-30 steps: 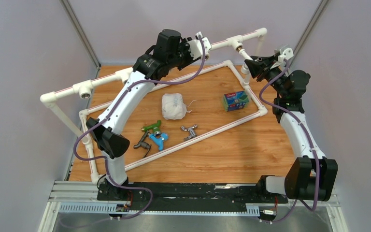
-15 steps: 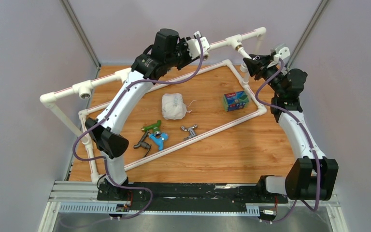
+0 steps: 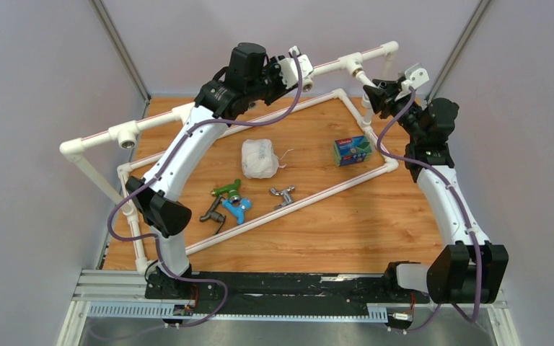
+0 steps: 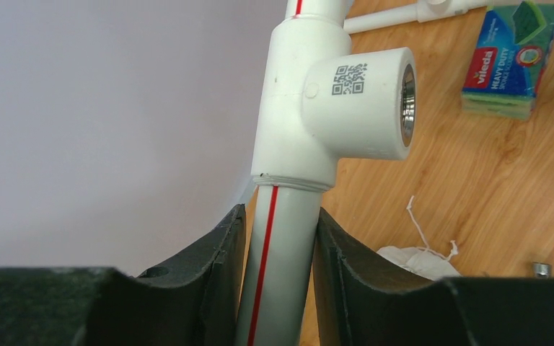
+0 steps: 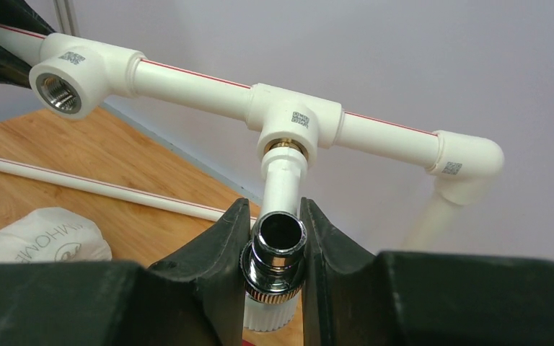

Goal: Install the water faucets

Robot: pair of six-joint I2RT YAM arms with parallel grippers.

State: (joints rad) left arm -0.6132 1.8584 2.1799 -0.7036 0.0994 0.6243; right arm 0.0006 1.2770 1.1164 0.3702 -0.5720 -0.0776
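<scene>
The right gripper (image 5: 274,216) is squeezing the white faucet (image 5: 283,176) sitting in a tee (image 5: 299,122) of the raised pipe (image 5: 195,79), the left gripper (image 4: 278,231) is clamping that pipe, and four other faucets (image 3: 236,210) are lying on the table (image 3: 346,223).

Both arms have smooth white link shells and bulky black joint housings. The left arm (image 3: 187,144) fills the left half of the top view, the right arm (image 3: 443,198) the right half. Along each runs a thin purple cable (image 3: 306,81) in loose loops. Their bases sit on a black rail (image 3: 288,285) at the bottom of the frame. In the wrist views the fingers (image 4: 209,263) are thick, matt black, with straight, angular inner edges.
</scene>
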